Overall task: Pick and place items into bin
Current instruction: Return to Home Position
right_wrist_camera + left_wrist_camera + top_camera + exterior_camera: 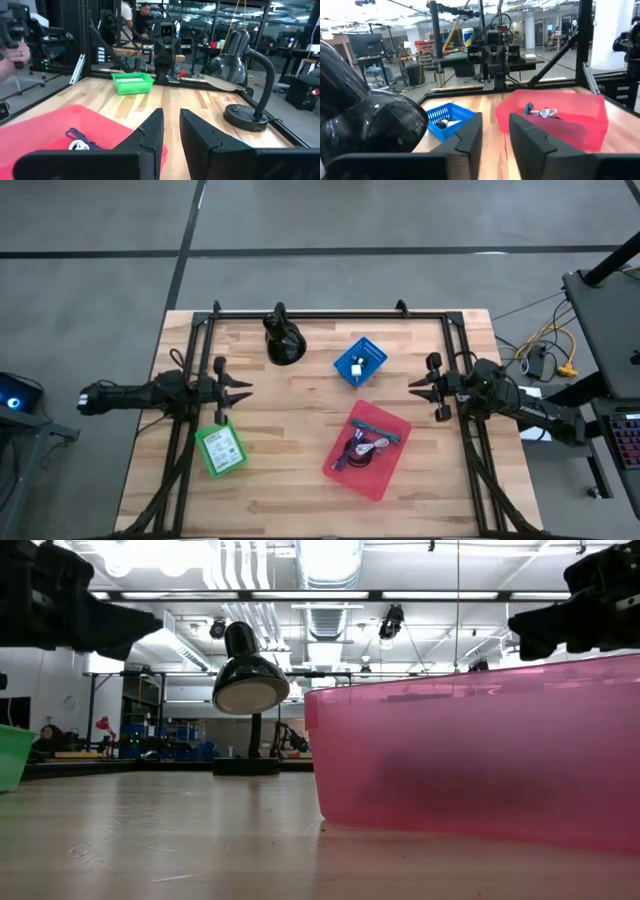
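Broadly, the wooden table (300, 505) is flanked by the two arms, each laid level along its own side. This is judged to suit a resting pose that leaves the middle free. The left pincer (243, 390) is held over the left edge and the right pincer (415, 385) over the right edge, the two facing one another. In each wrist view a narrow gap is seen between the fingers with only wood showing through, so both are taken as slightly parted and empty. The pink bin (388, 476) is set ahead of the right pincer and off to one side, near it, and well apart from the left pincer across the boards. A black lamp (284, 342) and a blue basket (372, 354) are placed between the pincers toward the far rail, and a green basket (203, 450) is found just beside the left pincer. The cables (358, 450) are seen bundled inside the bin from above and over its rim in both wrist views. In the low view only a dark blur is shown through the tinted wall. With them contained, little is judged to be left of the job.
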{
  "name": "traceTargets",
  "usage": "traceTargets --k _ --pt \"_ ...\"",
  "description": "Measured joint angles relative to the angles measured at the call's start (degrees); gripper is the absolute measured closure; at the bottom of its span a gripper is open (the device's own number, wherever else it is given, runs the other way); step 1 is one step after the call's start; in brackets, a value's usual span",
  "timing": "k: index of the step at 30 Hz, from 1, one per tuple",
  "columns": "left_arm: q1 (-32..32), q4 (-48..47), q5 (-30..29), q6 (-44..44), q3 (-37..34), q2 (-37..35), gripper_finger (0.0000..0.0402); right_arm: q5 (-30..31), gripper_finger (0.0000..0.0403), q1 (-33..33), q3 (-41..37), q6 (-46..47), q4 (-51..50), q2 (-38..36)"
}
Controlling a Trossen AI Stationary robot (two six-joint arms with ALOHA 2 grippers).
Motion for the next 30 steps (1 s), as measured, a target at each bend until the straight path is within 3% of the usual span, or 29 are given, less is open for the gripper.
traceTargets --k 3,7,12,30 --pt "0.0 -0.07 0.03 0.04 -0.33 0.91 0.0356 2.01 0.0356 0.02 0.06 -0.03 -0.58 0.33" --pt "0.0 0.03 -0.1 -0.03 -0.38 2.87 0.0396 9.35 0.0372 0.0 -0.24 3.28 -0.2 0.76" --pt "0.0 0.36 -0.13 -1.4 -0.4 2.15 0.0392 9.89 0.0392 1.86 -1.36 4.22 3.0 1.12" --pt "-0.07 -0.15 -0.34 -3.09 -0.46 1.32 0.0401 30.04 0.0394 13.42 -1.44 2.26 7.8 6.63"
